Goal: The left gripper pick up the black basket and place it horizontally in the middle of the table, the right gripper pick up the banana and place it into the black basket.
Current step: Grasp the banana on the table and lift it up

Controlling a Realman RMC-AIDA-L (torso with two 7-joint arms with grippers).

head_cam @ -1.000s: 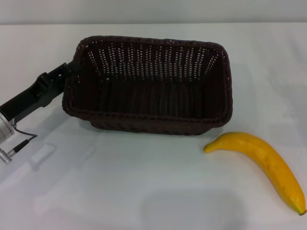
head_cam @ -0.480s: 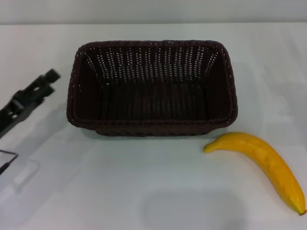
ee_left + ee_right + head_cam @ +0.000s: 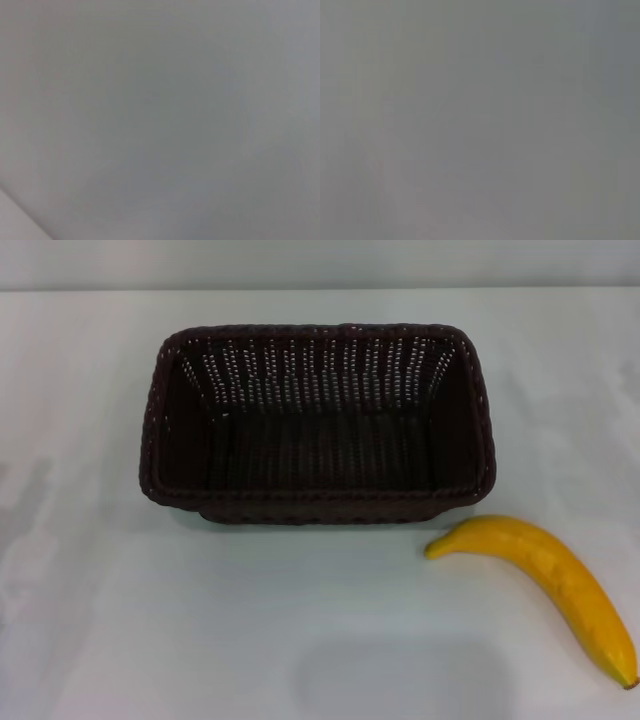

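Neither tool shows in any view, so can't tell left or right tool state. Both wrist views are plain grey, nothing to make out. Black basket (image 3: 318, 425) sits flat on the worktop (image 3: 250, 620), long side across, roughly mid-worktop, open side up. Banana (image 3: 545, 585) lies on the worktop just beside the basket's near right corner, not touching it, dark tip toward the near right.

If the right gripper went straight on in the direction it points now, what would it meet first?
That cannot be told: neither gripper shows in the head view, and the right wrist view is plain grey, with nothing to meet. The banana lies on the table, beside the black basket.
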